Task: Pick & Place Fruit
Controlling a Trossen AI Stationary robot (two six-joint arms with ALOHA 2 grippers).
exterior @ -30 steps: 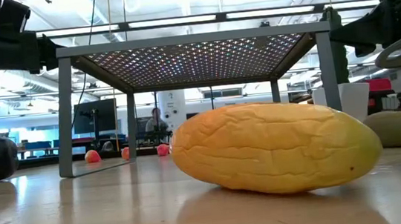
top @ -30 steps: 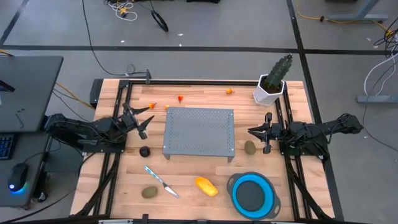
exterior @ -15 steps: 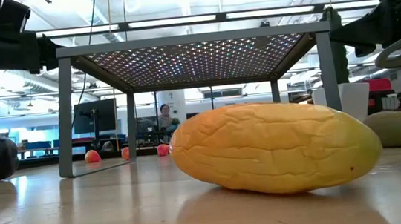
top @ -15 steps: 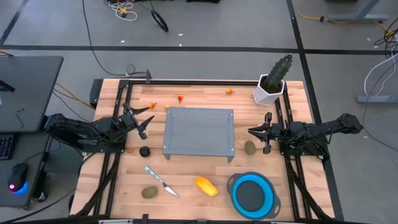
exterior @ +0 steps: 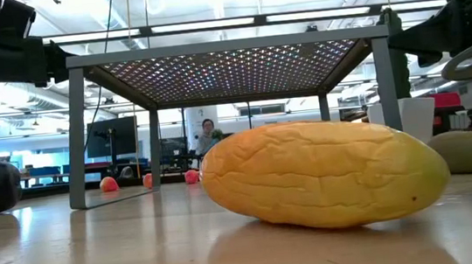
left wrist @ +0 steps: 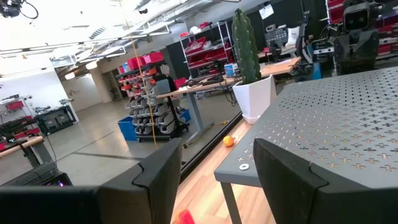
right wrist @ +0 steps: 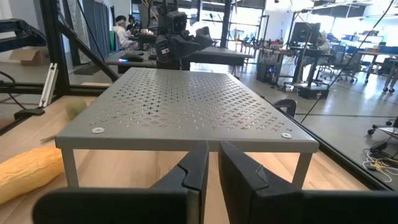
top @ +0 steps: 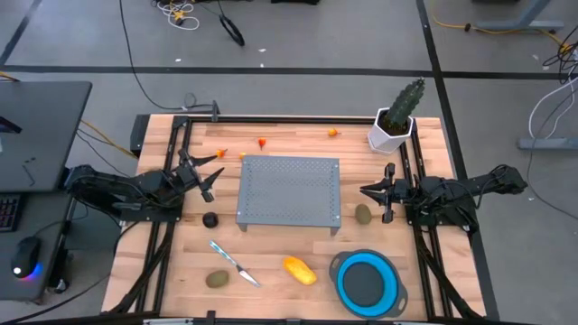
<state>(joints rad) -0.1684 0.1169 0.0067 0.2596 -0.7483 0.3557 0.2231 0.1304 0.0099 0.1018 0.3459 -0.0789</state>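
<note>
Nearby, olive fruit [top: 363,214] just beside closed right jaws; left jaws apart, empty.

Yellow-orange oval fruit [top: 299,269], blue bowl [top: 366,282], grey perforated rack [top: 289,190], green cactus [top: 405,99] in white pot [top: 389,133]

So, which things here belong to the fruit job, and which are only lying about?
Job: yellow-orange fruit; olive fruits; dark round fruit; small orange and red pieces.
Lying about: knife; blue bowl; grey metal stand; potted cactus.
</note>
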